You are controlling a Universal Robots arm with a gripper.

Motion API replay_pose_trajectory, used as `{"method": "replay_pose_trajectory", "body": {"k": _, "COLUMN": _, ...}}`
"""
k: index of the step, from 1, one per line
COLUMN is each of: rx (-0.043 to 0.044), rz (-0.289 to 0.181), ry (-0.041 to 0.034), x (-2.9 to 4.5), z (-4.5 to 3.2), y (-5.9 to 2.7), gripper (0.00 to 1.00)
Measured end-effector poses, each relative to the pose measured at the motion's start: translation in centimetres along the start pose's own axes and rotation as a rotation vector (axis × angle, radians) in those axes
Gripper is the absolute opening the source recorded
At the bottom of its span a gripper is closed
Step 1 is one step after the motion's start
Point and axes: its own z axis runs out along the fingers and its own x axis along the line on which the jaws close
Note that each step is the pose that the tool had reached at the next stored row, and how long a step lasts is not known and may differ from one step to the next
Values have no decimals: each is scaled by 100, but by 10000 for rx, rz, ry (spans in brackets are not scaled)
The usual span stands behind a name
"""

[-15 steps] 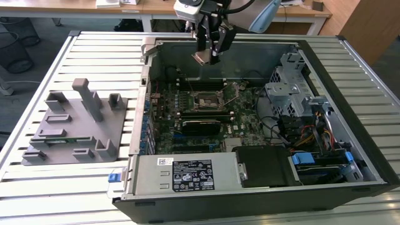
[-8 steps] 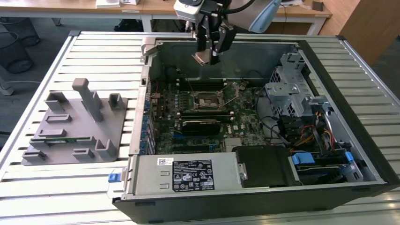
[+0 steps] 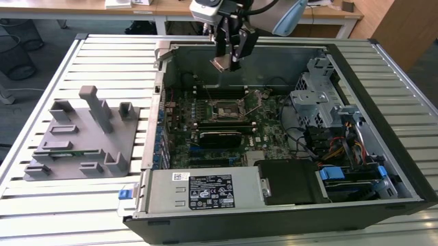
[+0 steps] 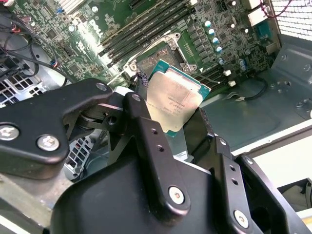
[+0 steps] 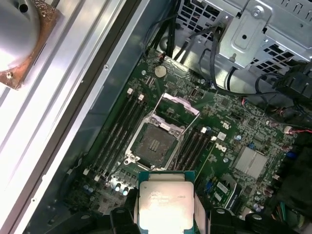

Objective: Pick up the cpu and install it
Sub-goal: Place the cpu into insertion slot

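gripper (image 4: 169,108): black jointed links, silver screws (image 4: 176,194)
wrist (image 3: 205,9): silver-grey, at 12 o'clock in the exterior view
arm casing (image 3: 287,15): pale blue-grey

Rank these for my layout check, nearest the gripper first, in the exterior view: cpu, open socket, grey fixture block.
1. cpu: held in the gripper, above the case.
2. open socket: below, on the motherboard.
3. grey fixture block: on the table, exterior view's left.

The exterior view looks down at a slant from high off the open computer case (image 3: 274,223), with the gripper (image 3: 226,62) toward twelve o'clock. Both wrist views ride close above the motherboard (image 5: 243,146), the first nearly straight down, the second seemingly more oblique. All share the socket (image 5: 153,145); both wrist views share the held chip (image 5: 165,205).
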Motion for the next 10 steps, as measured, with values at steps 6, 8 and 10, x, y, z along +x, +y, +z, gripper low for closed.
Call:
{"method": "replay_pose_trajectory", "body": {"k": 6, "rx": 25, "rz": 672, "ry": 0, "x": 4, "z": 13, "y": 2, "gripper": 54}}
{"method": "replay_pose_trajectory", "body": {"k": 8, "rx": 34, "rz": 929, "ry": 1, "x": 6, "z": 19, "y": 3, "gripper": 54}}
{"method": "replay_pose_trajectory", "body": {"k": 10, "rx": 43, "rz": 1185, "ry": 2, "x": 8, "z": 26, "y": 4, "gripper": 54}}
